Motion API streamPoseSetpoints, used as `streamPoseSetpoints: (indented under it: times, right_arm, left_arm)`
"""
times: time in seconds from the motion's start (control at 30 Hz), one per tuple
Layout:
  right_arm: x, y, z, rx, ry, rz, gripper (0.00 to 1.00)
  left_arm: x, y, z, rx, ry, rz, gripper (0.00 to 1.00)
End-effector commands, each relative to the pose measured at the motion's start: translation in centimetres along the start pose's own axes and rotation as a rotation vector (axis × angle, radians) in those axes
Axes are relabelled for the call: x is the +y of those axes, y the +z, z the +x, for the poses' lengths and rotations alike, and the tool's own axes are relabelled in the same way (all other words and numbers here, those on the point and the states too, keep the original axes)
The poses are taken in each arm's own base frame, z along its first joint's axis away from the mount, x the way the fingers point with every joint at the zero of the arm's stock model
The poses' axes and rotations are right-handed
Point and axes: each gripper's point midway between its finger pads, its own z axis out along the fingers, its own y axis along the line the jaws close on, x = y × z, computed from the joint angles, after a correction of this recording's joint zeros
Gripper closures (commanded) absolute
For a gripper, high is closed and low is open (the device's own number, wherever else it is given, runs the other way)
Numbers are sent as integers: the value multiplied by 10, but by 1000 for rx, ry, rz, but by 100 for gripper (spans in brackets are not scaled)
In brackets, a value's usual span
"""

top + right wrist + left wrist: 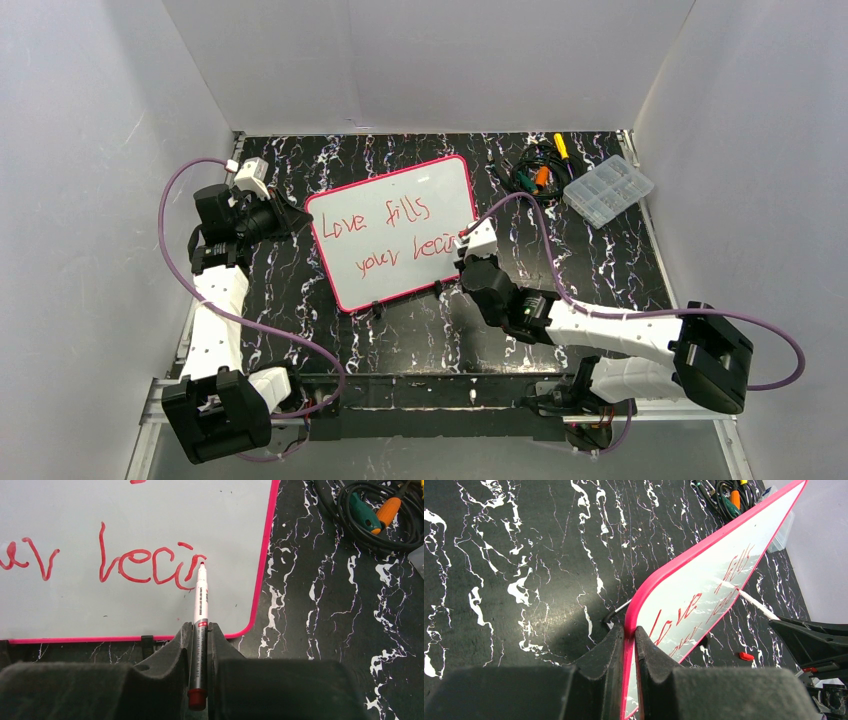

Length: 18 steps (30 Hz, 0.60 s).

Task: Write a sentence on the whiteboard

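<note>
Whiteboard (450, 186): white face, pink-red rim. Sentence (342, 226) on it: thin red strokes. Marker (200, 602) at its right edge: white barrel, grey lower half, red end. Table (600, 262) beneath: black, white marble veining. Right of whiteboard: clear box (608, 190); black cable tangle (535, 178) with orange, green and yellow handles.

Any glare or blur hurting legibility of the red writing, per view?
Top external: whiteboard evenly lit, sentence small but readable. Left wrist: board seen at a grazing angle, letters foreshortened with pale streaky reflections across them, soft sheen on the table. Right wrist: strokes and marker tip crisp, no glare; fingers dark and soft in the foreground.
</note>
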Motion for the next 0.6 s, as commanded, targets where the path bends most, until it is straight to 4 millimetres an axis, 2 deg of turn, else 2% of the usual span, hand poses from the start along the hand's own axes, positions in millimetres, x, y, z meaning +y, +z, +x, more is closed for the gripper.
streamPoseSetpoints:
  times: [0.0, 0.4, 0.57]
  right_arm:
    - [3, 5, -8, -16, 25, 12, 99]
    - [-18, 5, -13, -33, 40, 119, 99]
    - [-15, 4, -18, -45, 47, 91, 99]
  left_arm:
    - [-5, -3, 3, 2, 1, 20, 98]
    - [-6, -3, 3, 1, 2, 21, 98]
    - [-6, -3, 3, 1, 2, 20, 98]
